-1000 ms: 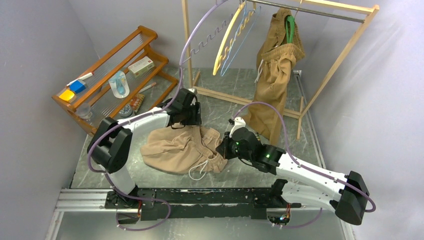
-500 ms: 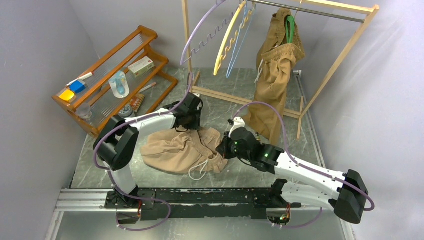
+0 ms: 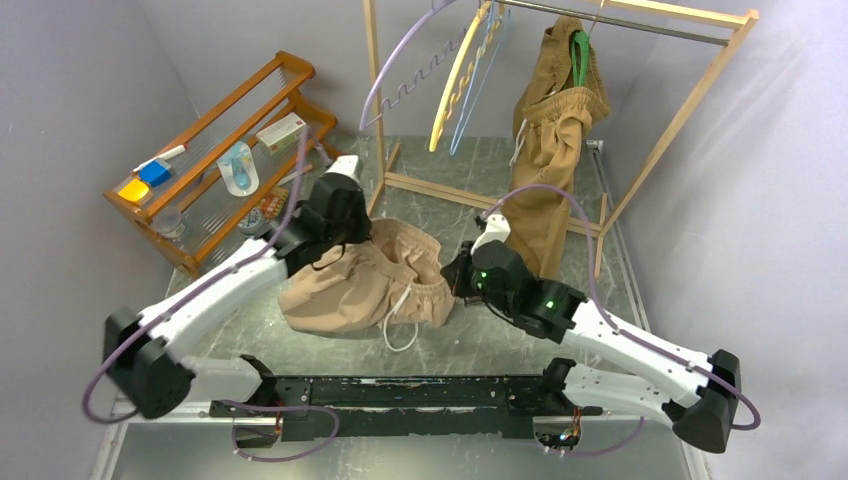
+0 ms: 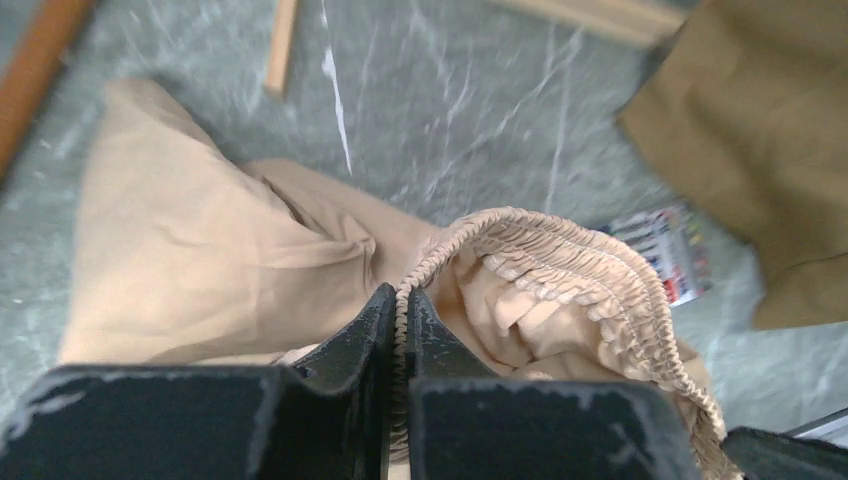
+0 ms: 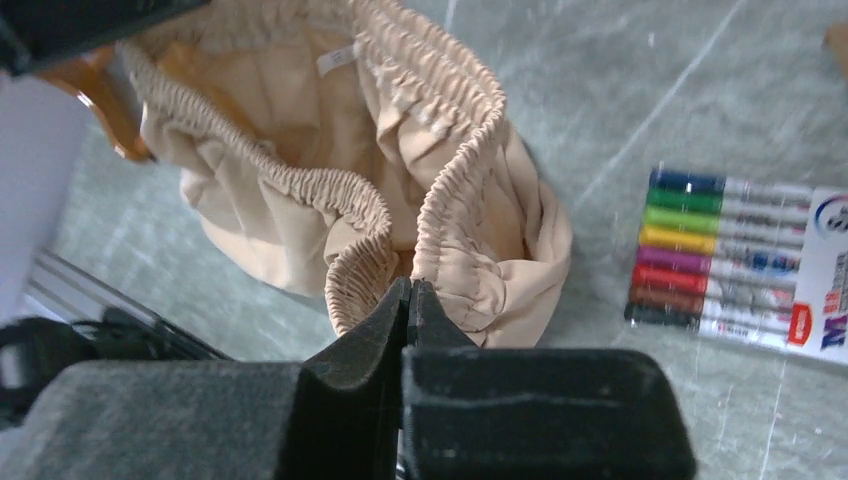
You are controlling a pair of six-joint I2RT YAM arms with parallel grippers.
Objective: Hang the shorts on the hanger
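1. The shorts (image 3: 365, 285) sat in a slumped heap at the centre of the top view. They lay on the table (image 3: 440, 180) between the two arms, with the gathered waistband (image 5: 450, 130) pulled open into a loop.
2. My left gripper (image 4: 400, 300) had its fingers pressed together on the waistband's edge at the upper left of the heap, with only the elastic between them.
3. My right gripper (image 5: 408, 290) was pinched closed the same way on the opposite side of the band, at the heap's right edge.
4. The hanger (image 3: 477, 85) hung on the rack (image 3: 376, 100) at the top centre, well apart from the shorts.
5. I judged the fabric light, soft and floppy, so it would sag and fold wherever it was unsupported. The elastic band seemed the sensible hold, thick and ridged enough not to slip.
6. The white drawstring (image 3: 400, 325) dangled loose at the heap's lower edge and could snag.
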